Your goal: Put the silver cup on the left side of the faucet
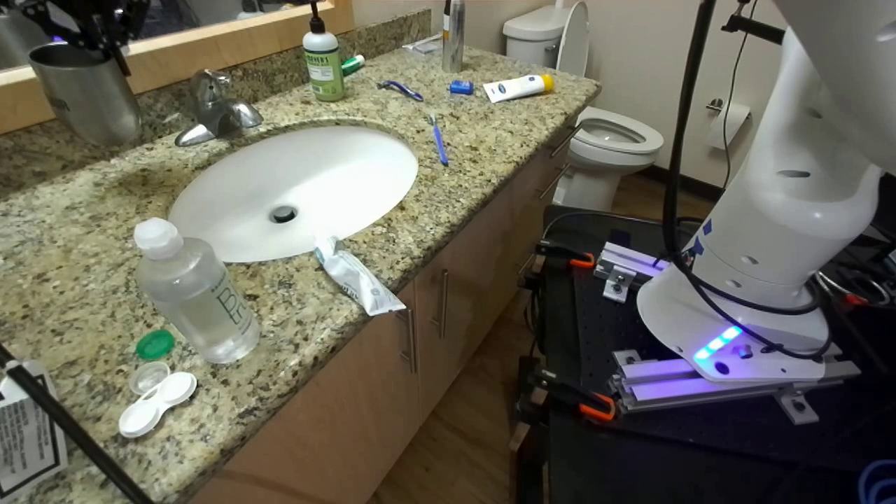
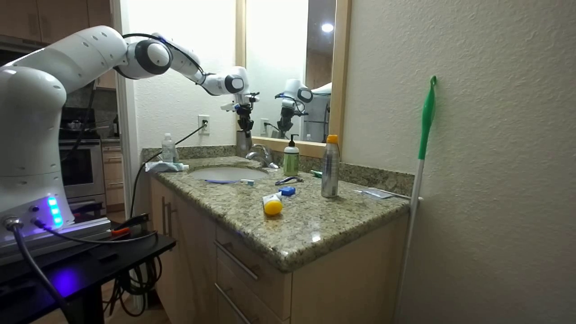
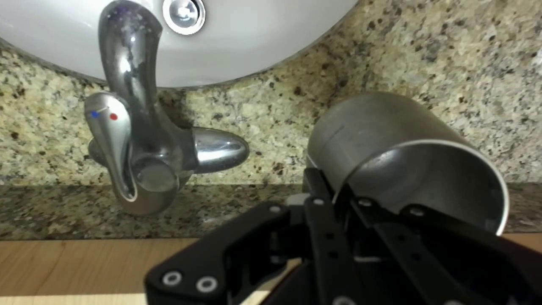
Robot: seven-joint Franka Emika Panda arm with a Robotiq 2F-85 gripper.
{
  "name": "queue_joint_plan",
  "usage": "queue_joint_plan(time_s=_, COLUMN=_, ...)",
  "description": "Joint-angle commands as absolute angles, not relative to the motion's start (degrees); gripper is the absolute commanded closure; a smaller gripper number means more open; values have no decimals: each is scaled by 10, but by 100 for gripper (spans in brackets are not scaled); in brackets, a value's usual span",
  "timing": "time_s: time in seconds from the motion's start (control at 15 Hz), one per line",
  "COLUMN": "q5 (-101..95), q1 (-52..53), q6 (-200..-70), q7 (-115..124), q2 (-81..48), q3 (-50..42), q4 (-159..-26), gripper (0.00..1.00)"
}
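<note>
Hand [image 3: 332, 189] clamped on silver cup [image 3: 377, 127] — granite counter [image 3: 275, 150] between cup and faucet [image 3: 150, 133], sink edge [image 3: 250, 71] near both

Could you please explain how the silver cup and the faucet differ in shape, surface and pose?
Shape: the silver cup is a wide-mouthed tumbler, while the faucet has a curved spout and a lever.
Surface: the cup looks dull grey; the faucet is shinier.
Pose: the cup is tilted, its rim between the fingers; the faucet stands on the counter beside the sink.
Both are silver-coloured and look metallic.
</note>
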State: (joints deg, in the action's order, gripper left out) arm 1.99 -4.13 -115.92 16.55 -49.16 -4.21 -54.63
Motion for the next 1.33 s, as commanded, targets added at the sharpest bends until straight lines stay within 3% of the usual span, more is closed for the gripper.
queue_joint_plan(time_s=0.0, q5=29, q1=-43, q6=-1139, q7=174, q2=-518, q3=-41, q4=-503, gripper=98)
queue_joint_plan(time_s=1.27, q5=20, q1=-63, q6=-1026, q7=302, q2=-638, q3=-74, q4=-341, gripper=98)
